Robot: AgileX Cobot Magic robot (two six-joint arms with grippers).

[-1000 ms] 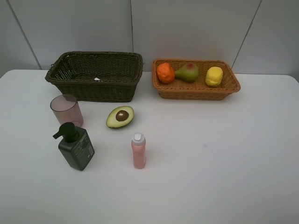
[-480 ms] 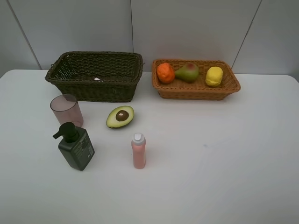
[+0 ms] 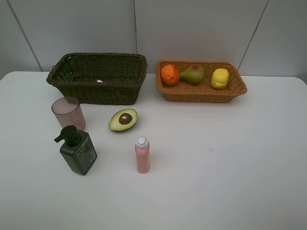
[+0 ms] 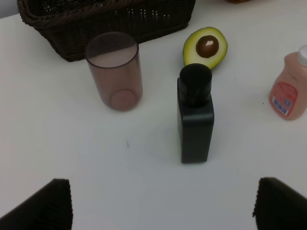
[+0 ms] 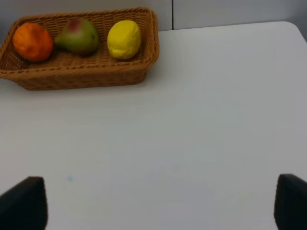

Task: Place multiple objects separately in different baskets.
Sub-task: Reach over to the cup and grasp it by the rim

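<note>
The orange-tan basket [image 3: 201,92] at the back right holds the orange [image 3: 169,74], the pear [image 3: 193,74] and the lemon [image 3: 219,78]. The dark green-brown basket [image 3: 98,91] stands at the back left; a small white thing [image 3: 100,81] shows inside it. In front of it are the pink cup [image 3: 68,113], the avocado half [image 3: 123,120], the dark green pump bottle [image 3: 76,150] and the small pink bottle [image 3: 142,154]. Neither arm shows in the high view. My left gripper [image 4: 163,206] is open and empty, short of the pump bottle [image 4: 194,114]. My right gripper [image 5: 156,206] is open and empty, well short of the orange-tan basket [image 5: 81,76].
The white table [image 3: 225,158] ends at a grey panelled wall just behind the baskets. Bare tabletop lies in front of the orange-tan basket and to the right of the small pink bottle.
</note>
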